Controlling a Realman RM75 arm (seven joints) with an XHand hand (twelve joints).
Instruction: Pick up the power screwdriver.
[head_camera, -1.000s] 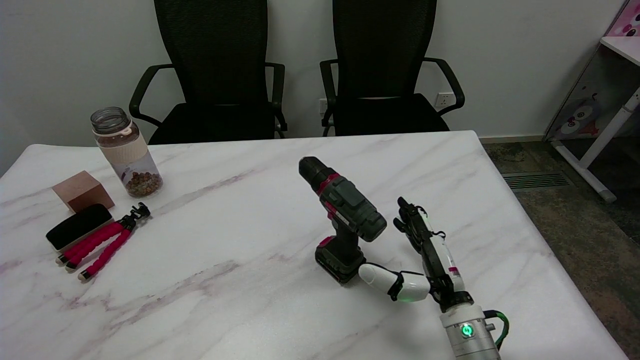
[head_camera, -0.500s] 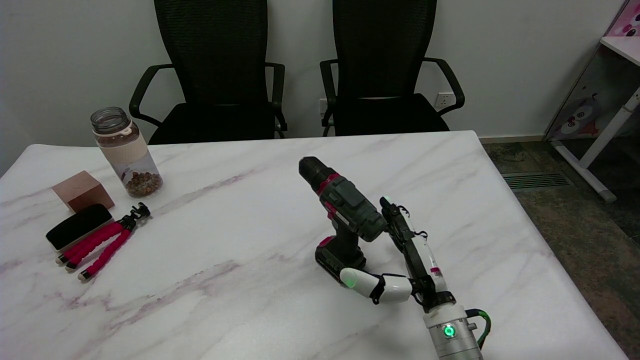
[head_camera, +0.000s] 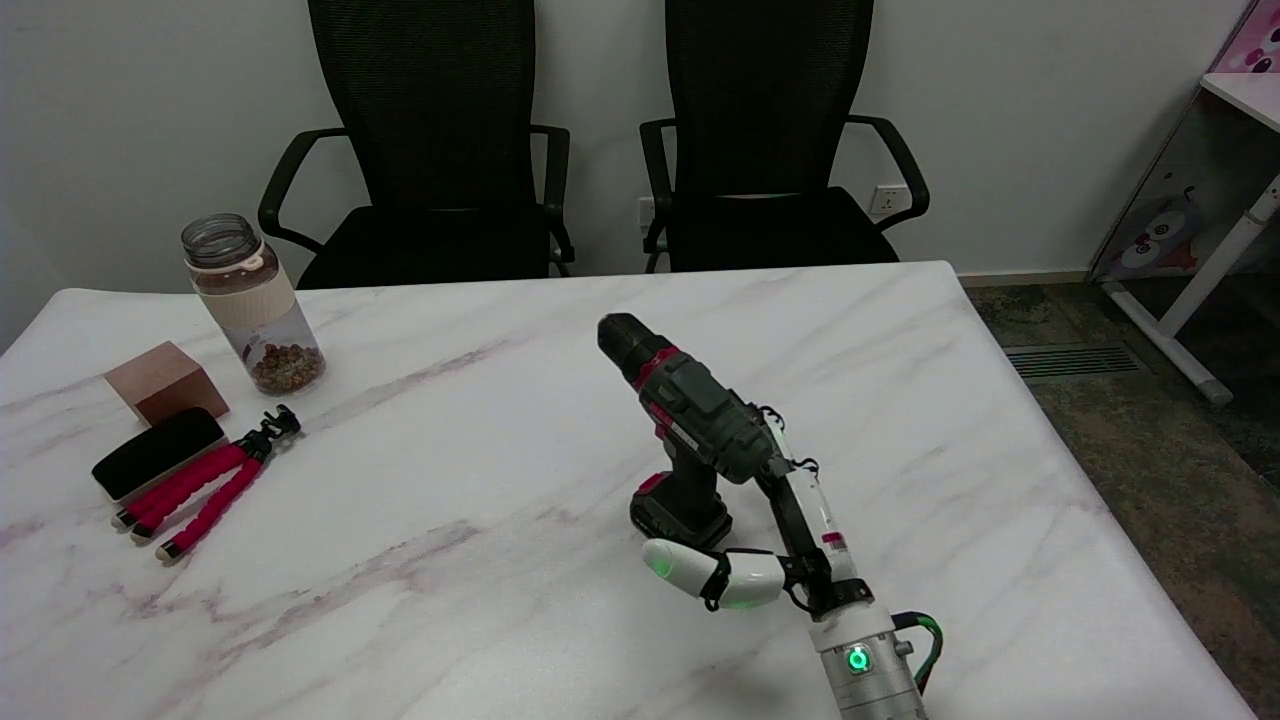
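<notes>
Closing in on the grip, with nothing lifted yet.

We see the right hand (head_camera: 775, 525) spread open and holding nothing, its thumb low in front of the battery base and its fingers (head_camera: 790, 480) reaching up behind the motor housing. The power screwdriver (head_camera: 690, 430) stands upright on its battery near the middle of the worktop (head_camera: 450, 520), dark green-grey with red trim, chuck pointing up-left. Next, we judge, the hand must wrap the handle firmly before lifting.

Right hand (head_camera: 770, 540) fingertips hidden behind power screwdriver (head_camera: 690, 420); contact unclear; forearm cut off bottom.
</notes>
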